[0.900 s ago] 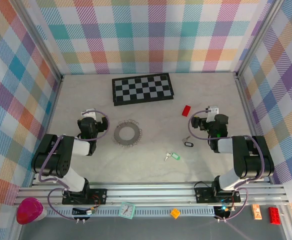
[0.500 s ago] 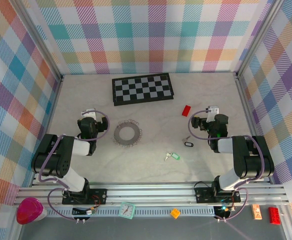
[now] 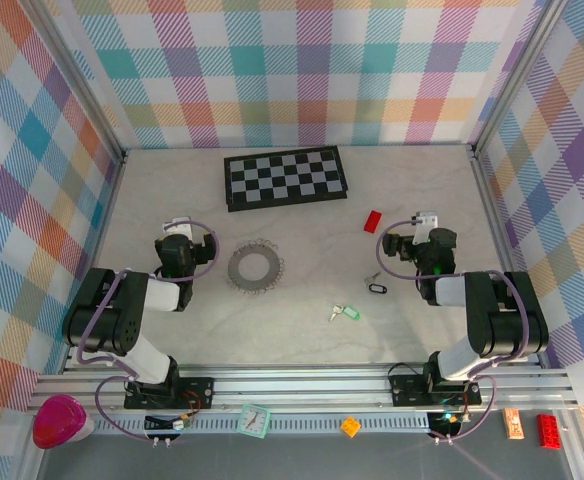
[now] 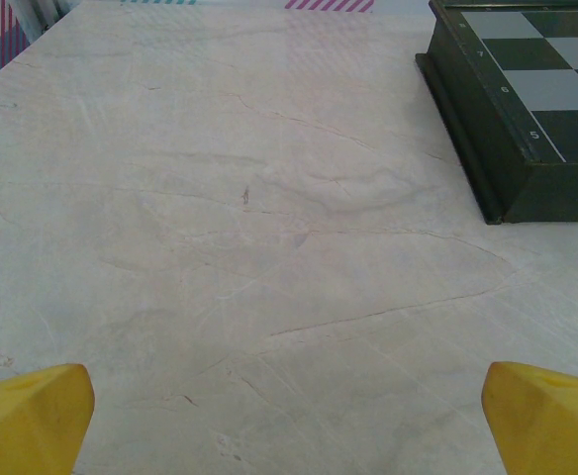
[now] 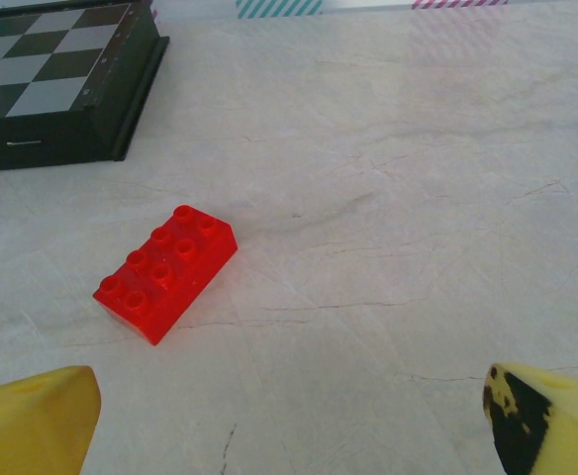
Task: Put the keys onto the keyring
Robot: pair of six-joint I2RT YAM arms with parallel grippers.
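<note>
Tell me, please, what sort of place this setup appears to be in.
Most likely a robotics lab test cell: plaid walls box in a marbled table, the left arm and right arm are bolted to an aluminium rail, and staged props such as a chequered board and red block lie out.

Small white digit 5, printed on the chequered board border, neighbouring digits (6 and 7) readable

The keyring lies left of centre on the table, the board behind it. To its right (well apart from it) lie the farther key and, seemingly just front-left of that, the nearer key. The block sits right of the board.
</note>
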